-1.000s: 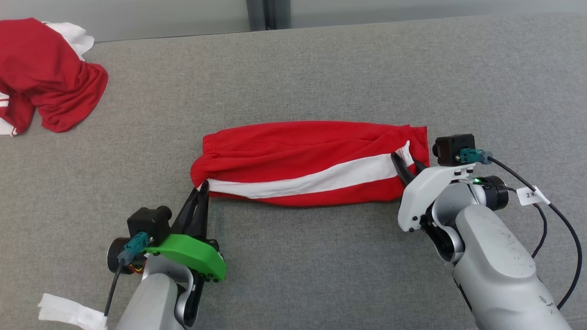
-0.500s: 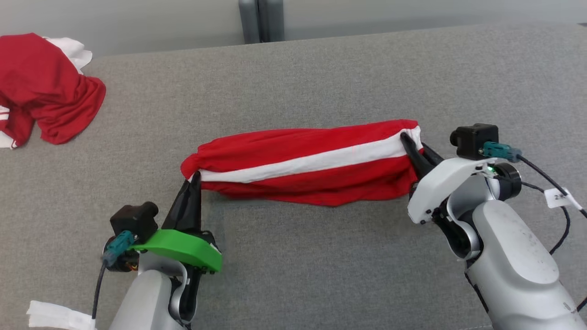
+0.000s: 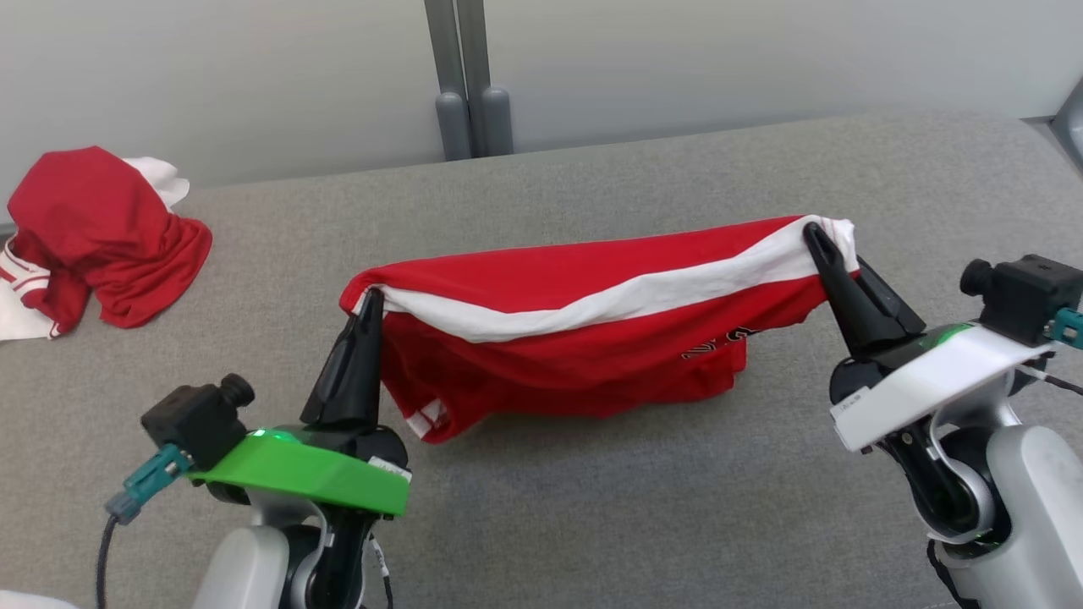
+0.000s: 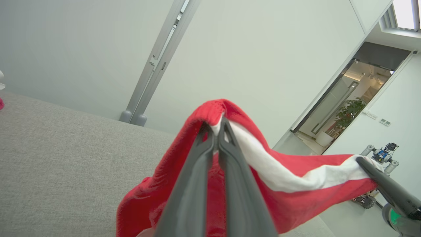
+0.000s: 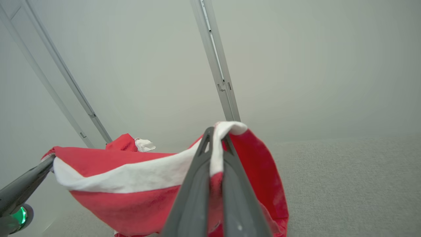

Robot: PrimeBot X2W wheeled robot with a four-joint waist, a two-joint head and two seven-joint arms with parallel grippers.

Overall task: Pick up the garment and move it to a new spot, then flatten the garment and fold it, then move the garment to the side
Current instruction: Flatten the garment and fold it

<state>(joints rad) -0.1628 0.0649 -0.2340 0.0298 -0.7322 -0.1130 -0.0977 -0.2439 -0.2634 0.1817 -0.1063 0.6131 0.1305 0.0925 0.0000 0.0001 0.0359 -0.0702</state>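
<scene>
The garment [image 3: 584,338] is red with a white stripe and hangs stretched between my two grippers above the grey surface [image 3: 592,507]. Its lower part droops and touches the surface. My left gripper [image 3: 371,298] is shut on its left end, seen close in the left wrist view with the cloth [image 4: 296,177] pinched at the gripper [image 4: 217,125]. On the garment's right end my right gripper [image 3: 814,230] is shut, higher up. In the right wrist view the garment [image 5: 131,194] runs off to the left from that gripper [image 5: 216,131].
A second heap of red and white clothes [image 3: 93,228] lies at the far left of the grey surface. A pale wall with a vertical metal post [image 3: 461,85] stands behind. The left gripper's fingers [image 5: 23,187] show at the right wrist view's left edge.
Both grippers rose with the garment, lifting it off the surface so it now hangs between them. The right gripper closed on its end. The head camera tilted up.
</scene>
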